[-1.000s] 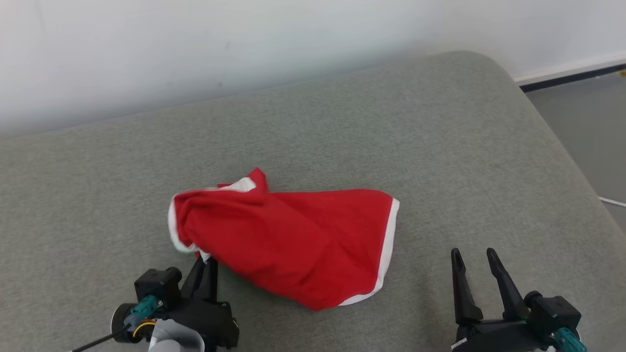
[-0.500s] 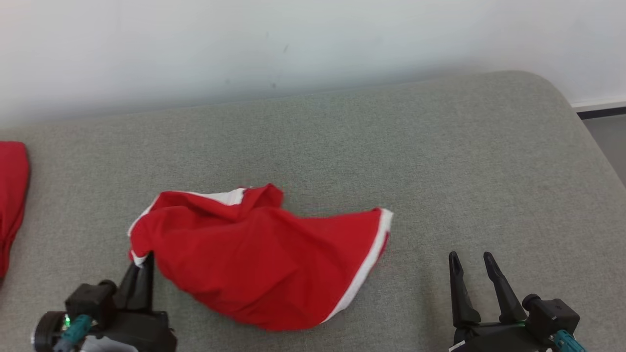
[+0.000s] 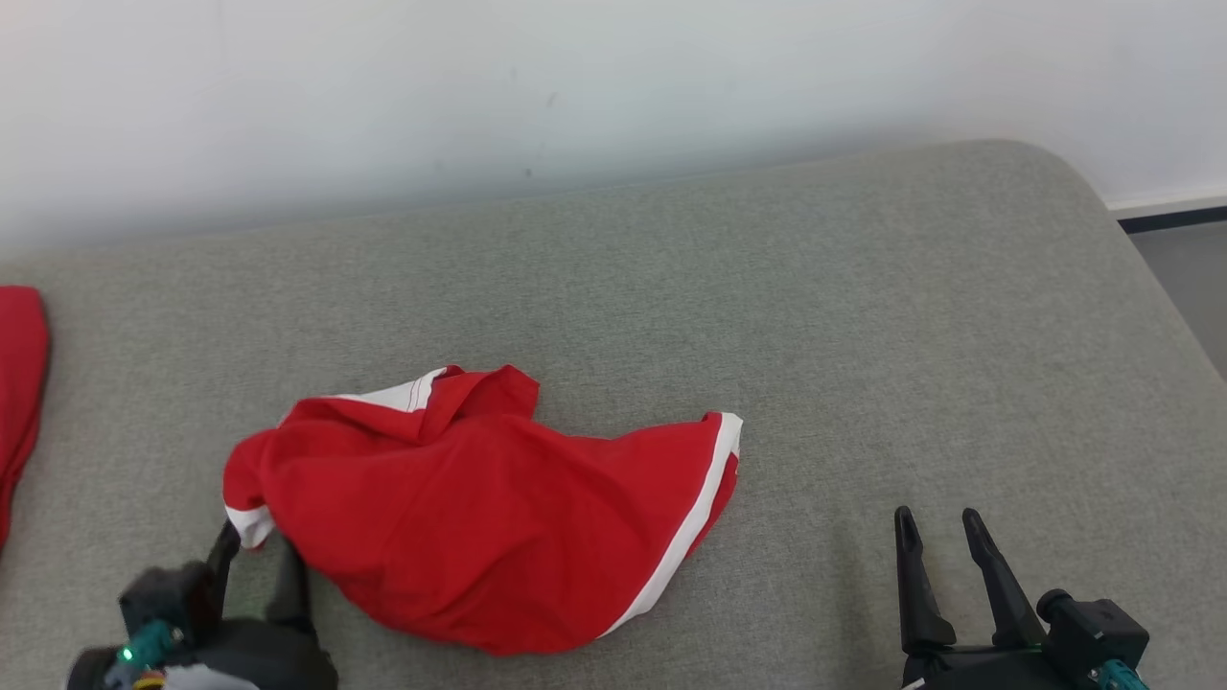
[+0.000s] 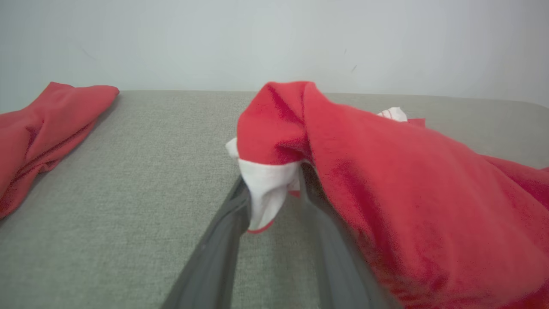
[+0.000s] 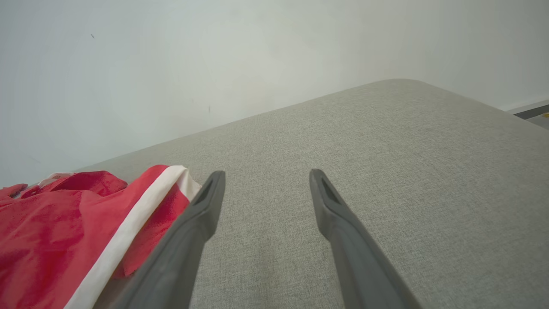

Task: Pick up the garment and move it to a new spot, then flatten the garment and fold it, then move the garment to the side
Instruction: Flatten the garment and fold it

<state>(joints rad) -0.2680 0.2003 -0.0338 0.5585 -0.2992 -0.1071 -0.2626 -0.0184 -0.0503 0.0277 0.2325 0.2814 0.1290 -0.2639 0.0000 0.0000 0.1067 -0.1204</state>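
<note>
The garment [image 3: 460, 517] is a red piece with white hems, lying crumpled on the grey cushioned surface [image 3: 767, 316]. My left gripper [image 3: 259, 541] is at the garment's left corner with its fingers apart. In the left wrist view the white cuff [image 4: 266, 189] droops between the spread fingers [image 4: 223, 240], and the red cloth [image 4: 407, 180] bulges over the right one. My right gripper [image 3: 936, 517] stands open over bare cushion, to the right of the garment's white-edged end [image 5: 128, 231]; in the right wrist view nothing lies between its jaws [image 5: 266, 174].
A second red cloth [image 3: 19, 383] lies at the far left edge of the cushion, also seen in the left wrist view [image 4: 43, 124]. A pale wall [image 3: 575, 96] runs behind. The cushion's rounded right corner drops to grey floor [image 3: 1189, 278].
The camera has swung, shifting the whole picture. My left gripper, shut on the garment's white corner before, now has its fingers apart, and that corner has slumped lower. The right gripper stays open.
</note>
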